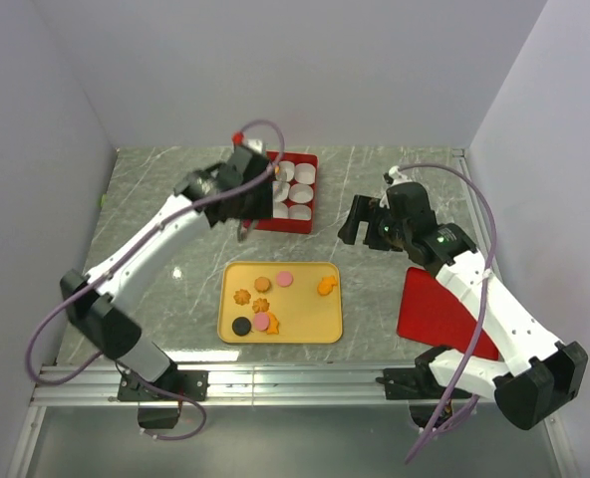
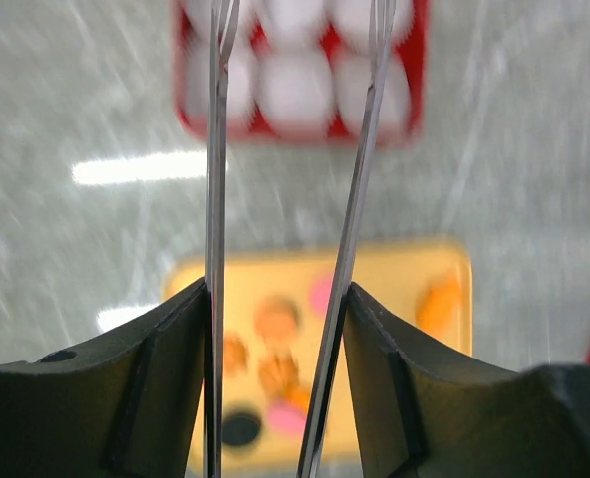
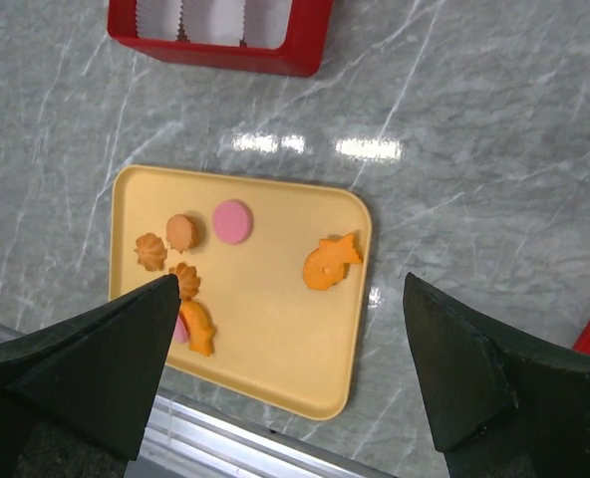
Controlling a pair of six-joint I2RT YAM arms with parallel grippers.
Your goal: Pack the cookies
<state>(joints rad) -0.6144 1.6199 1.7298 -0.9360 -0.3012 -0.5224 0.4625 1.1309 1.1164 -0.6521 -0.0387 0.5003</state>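
Cookies [image 3: 183,231] lie loose on the yellow tray [image 3: 275,339], mid-surface [image 3: 494,149]. Left claw [image 2: 293,60] and right claw [image 3: 290,289] stand open, empty. Biscuits judged light, stiff, brittle: pinch gently across opposite edges.

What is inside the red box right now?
White paper cups fill the red box, and the ones in view look empty, except one with an orange cookie. The left arm covers the box's left side, so those compartments cannot be checked.
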